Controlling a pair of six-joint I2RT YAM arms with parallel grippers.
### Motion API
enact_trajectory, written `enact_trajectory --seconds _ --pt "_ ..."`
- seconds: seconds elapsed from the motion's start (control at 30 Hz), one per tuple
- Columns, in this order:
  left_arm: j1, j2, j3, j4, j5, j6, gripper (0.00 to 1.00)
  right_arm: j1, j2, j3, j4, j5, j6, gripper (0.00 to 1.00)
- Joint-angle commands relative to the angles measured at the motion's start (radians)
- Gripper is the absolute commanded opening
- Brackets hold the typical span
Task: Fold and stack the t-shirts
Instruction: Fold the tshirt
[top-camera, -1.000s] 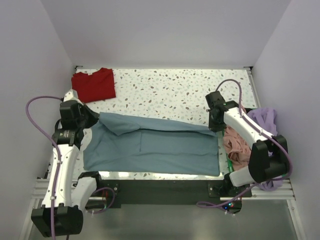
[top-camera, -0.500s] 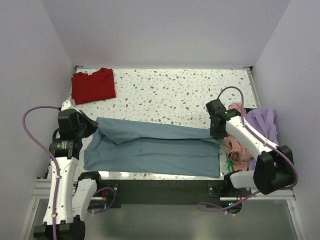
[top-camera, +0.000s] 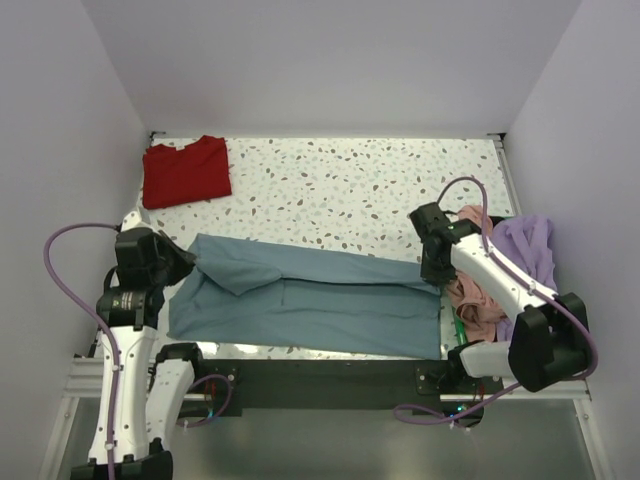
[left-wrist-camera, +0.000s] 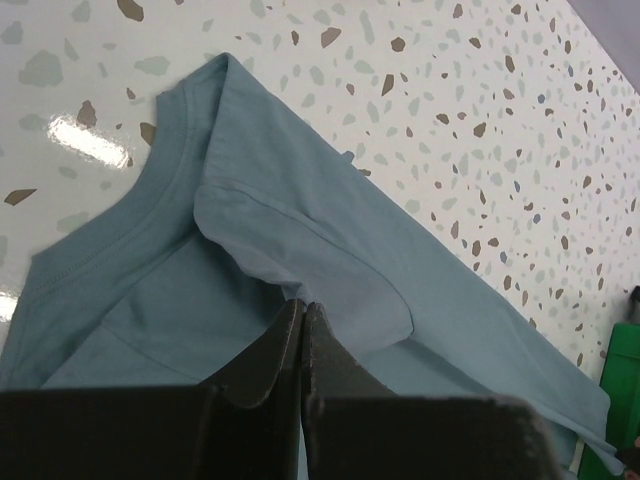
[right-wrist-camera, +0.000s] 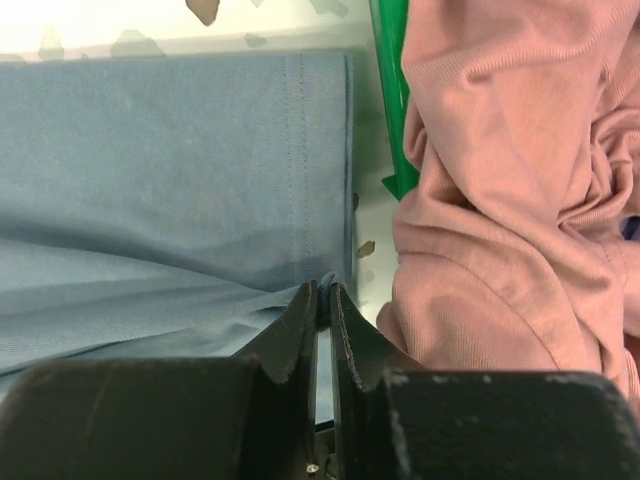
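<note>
Four t-shirts lie on your speckled counter (top-camera: 340, 180). You have the slate-blue t-shirt (top-camera: 310, 310) spread along the near edge, collar toward your left arm and hem toward your right. Its far long edge is turned over in a fold that runs most of its width.

Your left gripper (left-wrist-camera: 303, 312) sits at the collar end. Its jaws are pressed together on a flap of that shirt, and the cloth rises in a rounded fold to the tips. Your right gripper (right-wrist-camera: 325, 293) is at the hem end, its jaws at a narrow gap with a sliver of blue cloth pinched between them, just beside the stitched hem.

The red t-shirt (top-camera: 186, 171) lies folded flat in the far left corner, well apart from both arms. At the right edge the salmon-pink t-shirt (top-camera: 476, 298) is crumpled in a heap just beside the blue hem. The lavender t-shirt (top-camera: 530, 243) is bunched beyond it, with your right arm passing over it.

A green strip (right-wrist-camera: 388, 100) shows between the blue hem and the pink heap. You cannot tell what it belongs to, or whether the two crumpled shirts sit in any bin.
</note>
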Motion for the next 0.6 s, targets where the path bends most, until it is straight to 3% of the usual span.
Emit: enact_trajectory --seconds 0.0,0.57 --pt "0.008 -0.012 0.004 -0.017 -0.012 -0.013 0.0 0.006 -0.047 0.006 -0.067 0.038 0.053 0.0" --pt "0.008 -0.036 0.052 -0.08 -0.015 -0.033 0.0 0.018 -0.058 0.023 -0.179 0.043 0.097 0.0"
